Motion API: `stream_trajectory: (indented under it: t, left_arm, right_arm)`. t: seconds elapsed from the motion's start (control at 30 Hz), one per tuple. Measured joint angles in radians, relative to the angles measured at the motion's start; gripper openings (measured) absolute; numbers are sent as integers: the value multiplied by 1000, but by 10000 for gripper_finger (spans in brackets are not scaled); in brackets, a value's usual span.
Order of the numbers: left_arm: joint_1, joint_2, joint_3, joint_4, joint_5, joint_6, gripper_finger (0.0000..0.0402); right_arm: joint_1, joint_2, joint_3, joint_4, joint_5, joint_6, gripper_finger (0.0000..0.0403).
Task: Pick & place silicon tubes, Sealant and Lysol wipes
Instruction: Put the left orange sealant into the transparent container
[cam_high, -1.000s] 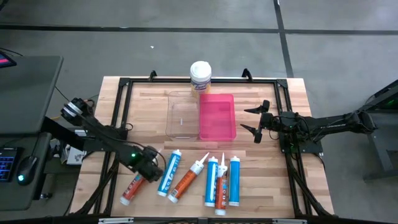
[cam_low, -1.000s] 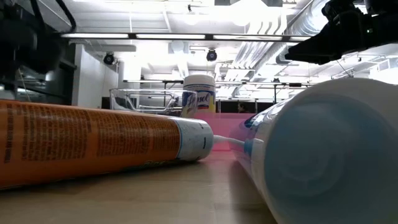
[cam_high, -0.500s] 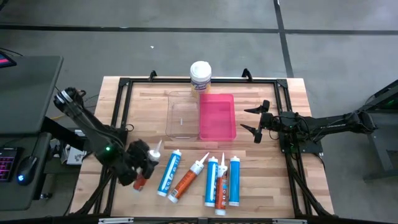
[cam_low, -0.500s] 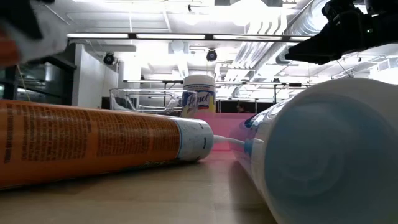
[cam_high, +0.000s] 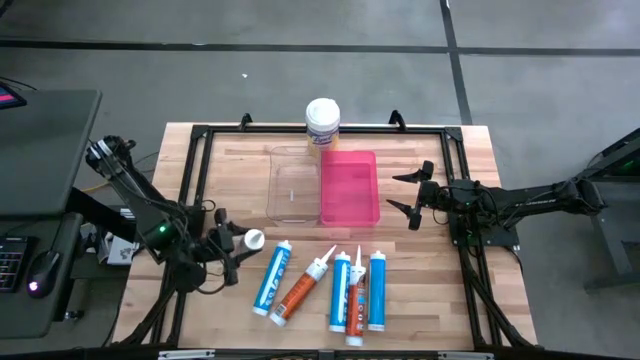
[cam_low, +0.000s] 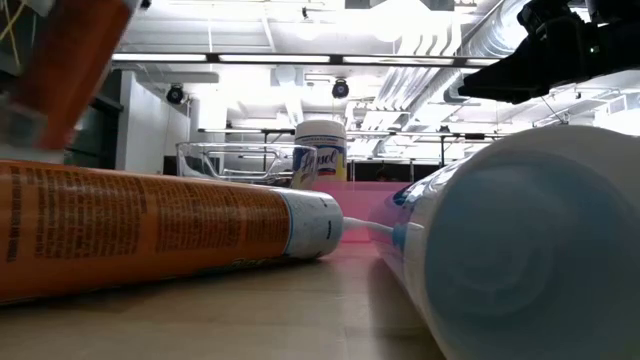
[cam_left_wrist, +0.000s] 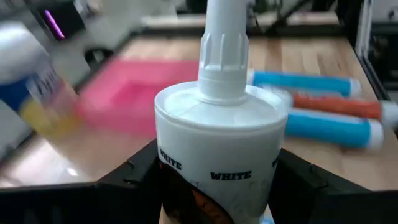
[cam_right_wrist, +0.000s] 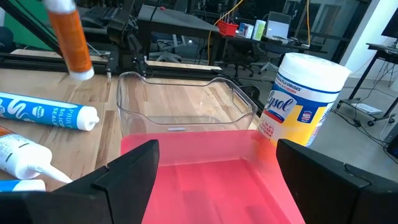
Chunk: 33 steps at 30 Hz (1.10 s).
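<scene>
My left gripper (cam_high: 232, 250) is shut on an orange sealant cartridge (cam_right_wrist: 69, 37) with a white nozzle end (cam_high: 252, 239), held in the air over the table's near left. Several blue and orange cartridges (cam_high: 340, 292) lie side by side on the near middle of the table. The Lysol wipes canister (cam_high: 322, 122) stands upright at the far edge and also shows in the right wrist view (cam_right_wrist: 300, 106). My right gripper (cam_high: 397, 192) is open and empty, level, just right of the pink bin (cam_high: 349, 187). My left gripper pinches the orange cartridge between its two fingers (cam_left_wrist: 132, 182), on the round body just under the white nozzle-end collar (cam_left_wrist: 171, 163). The fingers come from the table's left and lie across the cartridge. It is lifted clear, steeply tilted, its nozzle (cam_left_wrist: 225, 37) uppermost.
A clear bin (cam_high: 293, 185) stands left of the pink bin, both at the table's middle. A black frame (cam_high: 200, 135) runs round the tabletop. Bare wood lies at the near left (cam_high: 200, 310) and right of the cartridges (cam_high: 430, 290).
My left gripper has risen from the table's near left with the orange cartridge. The cartridge lay flat on the wood a second ago. It is now lifted clear and tipped steeply, nozzle end up. My right arm has kept still.
</scene>
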Motion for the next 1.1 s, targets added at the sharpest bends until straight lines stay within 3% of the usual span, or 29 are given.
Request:
stream_trajectory:
  t: [0.3, 0.83, 1.1]
  left_arm:
    - [156, -2, 0, 130, -69, 67, 196]
    - [398, -52, 0, 372, 156, 280, 196]
    - [482, -52, 0, 402, 214, 344, 196]
  right_arm:
    - [0, 0, 0, 0, 0, 0, 321]
    - [0, 0, 0, 0, 0, 0, 321]
    - [0, 0, 0, 0, 0, 0, 321]
